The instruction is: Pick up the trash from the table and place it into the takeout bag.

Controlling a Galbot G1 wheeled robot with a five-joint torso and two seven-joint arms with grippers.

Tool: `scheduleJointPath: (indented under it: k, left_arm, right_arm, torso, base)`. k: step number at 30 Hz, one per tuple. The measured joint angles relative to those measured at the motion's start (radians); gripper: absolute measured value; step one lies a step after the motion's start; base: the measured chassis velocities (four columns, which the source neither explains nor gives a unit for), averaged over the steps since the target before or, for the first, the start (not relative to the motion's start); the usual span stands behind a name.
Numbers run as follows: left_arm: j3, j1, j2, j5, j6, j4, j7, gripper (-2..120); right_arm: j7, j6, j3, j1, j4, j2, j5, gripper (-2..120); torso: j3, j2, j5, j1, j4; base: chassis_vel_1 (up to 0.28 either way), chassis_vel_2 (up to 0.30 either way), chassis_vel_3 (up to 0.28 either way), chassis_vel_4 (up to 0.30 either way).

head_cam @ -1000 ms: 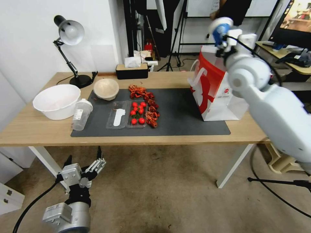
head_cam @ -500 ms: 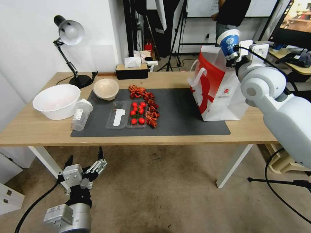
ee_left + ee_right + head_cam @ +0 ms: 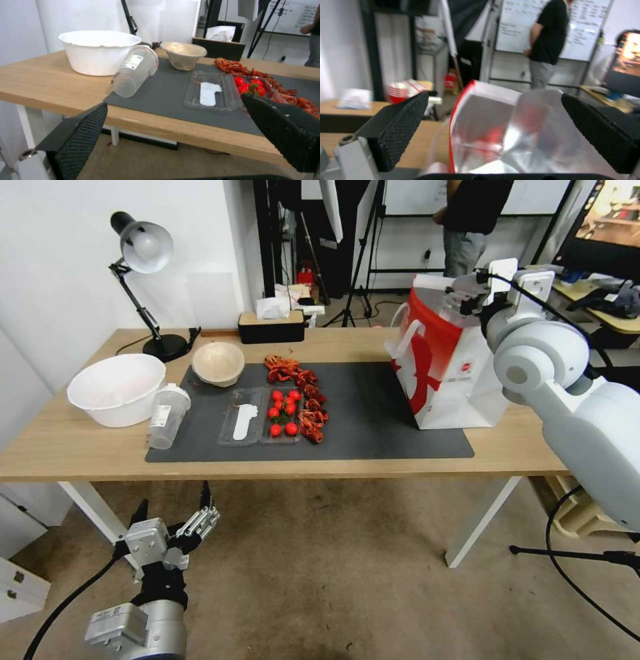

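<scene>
R claw (image 3: 465,292) sits above the open top of the bag (image 3: 460,373), fingers spread wide, nothing between them; wrist view looks across the bag's mouth (image 3: 506,120). Bag stands upright at the right end of the bench (image 3: 80,447), partly on the grey mat (image 3: 373,420). L claw (image 3: 175,513) hangs in front of the bench, above the height of its top, also spread apart w/ nothing held. Trash on the bench: clear lidded cup (image 3: 135,71) lying on its side at the mat's left edge, just beside the white tub (image 3: 98,51); beige bowl (image 3: 183,55) upright on the mat's back corner. Clear tray (image 3: 210,90) w/ tomatoes (image 3: 283,413) mid-mat, red scraps (image 3: 300,393) alongside.
</scene>
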Motion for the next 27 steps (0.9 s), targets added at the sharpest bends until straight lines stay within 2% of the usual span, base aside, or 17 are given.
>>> scheduleJointPath:
  k: [5, 9, 12, 13, 16, 17, 19, 20, 21, 22, 23, 24, 25, 27]
  left_arm:
    - [0.0, 0.001, -0.001, 0.0, 0.0, -0.003, 0.0, 100]
    - [0.0, 0.002, -0.002, 0.001, 0.001, -0.005, 0.0, 100]
    - [-0.007, 0.0, -0.002, -0.001, 0.004, -0.007, 0.008, 100]
    - [-0.007, 0.0, -0.002, -0.001, 0.004, -0.007, 0.008, 100]
    - [-0.005, -0.007, -0.003, -0.005, 0.004, -0.007, 0.011, 100]
    - [-0.005, -0.007, -0.003, -0.005, 0.004, -0.007, 0.011, 100]
    - [-0.004, -0.009, -0.003, -0.007, 0.002, -0.006, 0.013, 100]
    - [-0.007, -0.008, -0.002, -0.01, 0.0, -0.005, 0.013, 100]
    - [-0.007, -0.008, -0.002, -0.01, 0.0, -0.005, 0.013, 100]
    - [-0.008, -0.011, 0.0, -0.014, 0.0, -0.004, 0.014, 100]
    - [-0.008, -0.013, 0.001, -0.016, 0.0, -0.002, 0.015, 100]
    - [-0.006, -0.016, 0.002, -0.018, -0.001, 0.002, 0.016, 100]
    - [-0.006, -0.016, 0.002, -0.018, -0.001, 0.002, 0.016, 100]
    - [0.003, -0.019, 0.004, -0.018, -0.004, 0.009, 0.017, 100]
  right_arm:
    - [-0.016, 0.025, 0.0, -0.003, 0.019, 0.0, 0.001, 100]
    - [-0.052, 0.081, 0.001, -0.019, 0.071, -0.01, 0.012, 100]
    - [-0.15, 0.214, 0.025, -0.12, 0.167, -0.048, 0.026, 100]
    - [-0.15, 0.214, 0.025, -0.12, 0.167, -0.048, 0.026, 100]
    - [-0.275, 0.366, 0.099, -0.318, 0.261, -0.086, -0.025, 100]
    - [-0.275, 0.366, 0.099, -0.318, 0.261, -0.086, -0.025, 100]
    - [-0.304, 0.431, 0.142, -0.45, 0.307, -0.096, -0.085, 100]
    - [-0.314, 0.505, 0.191, -0.61, 0.338, -0.098, -0.173, 100]
    - [-0.314, 0.505, 0.191, -0.61, 0.338, -0.098, -0.173, 100]
    - [-0.326, 0.557, 0.252, -0.72, 0.364, -0.095, -0.226, 100]
    - [-0.338, 0.591, 0.293, -0.791, 0.377, -0.088, -0.257, 100]
    - [-0.394, 0.699, 0.417, -1.016, 0.39, -0.043, -0.344, 100]
    - [-0.394, 0.699, 0.417, -1.016, 0.39, -0.043, -0.344, 100]
    - [-0.449, 0.804, 0.488, -1.2, 0.38, 0.039, -0.431, 100]
  torso:
    - [0.0, 0.0, -0.0001, 0.0, 0.0001]
    - [0.0, 0.0, -0.0002, 0.0, 0.0001]
    - [0.0, 0.0, 0.0, 0.0, 0.0001]
    - [0.0, 0.0, 0.0, 0.0, 0.0001]
    - [0.0, 0.0, -0.0002, 0.0, 0.0001]
    - [0.0, 0.0, -0.0002, 0.0, 0.0001]
    - [0.0, 0.0, -0.0003, 0.0, 0.0]
    - [0.0, 0.0, 0.0008, 0.0, 0.0004]
    - [0.0, 0.0, 0.0008, 0.0, 0.0004]
    - [0.0, 0.0, -0.0006, 0.0, 0.0003]
    - [0.0, 0.0, -0.0007, 0.0, 0.0001]
    - [0.0, 0.0, -0.0001, 0.0, -0.0003]
    - [0.0, 0.0, -0.0001, 0.0, -0.0003]
    - [0.0, 0.0, 0.0001, 0.0, -0.0004]
  base:
    - [0.0, 0.0, 0.0, 0.0]
    - [0.0, 0.0, 0.0, 0.0]
    - [0.0, 0.0, 0.0, 0.0]
    - [0.0, 0.0, 0.0, 0.0]
    - [0.0, 0.0, 0.0, 0.0]
    - [0.0, 0.0, 0.0, 0.0]
    - [0.0, 0.0, 0.0, 0.0]
    - [0.0, 0.0, 0.0, 0.0]
    - [0.0, 0.0, 0.0, 0.0]
    - [0.0, 0.0, 0.0, 0.0]
    - [0.0, 0.0, 0.0, 0.0]
    - [0.0, 0.0, 0.0, 0.0]
    - [0.0, 0.0, 0.0, 0.0]
    - [0.0, 0.0, 0.0, 0.0]
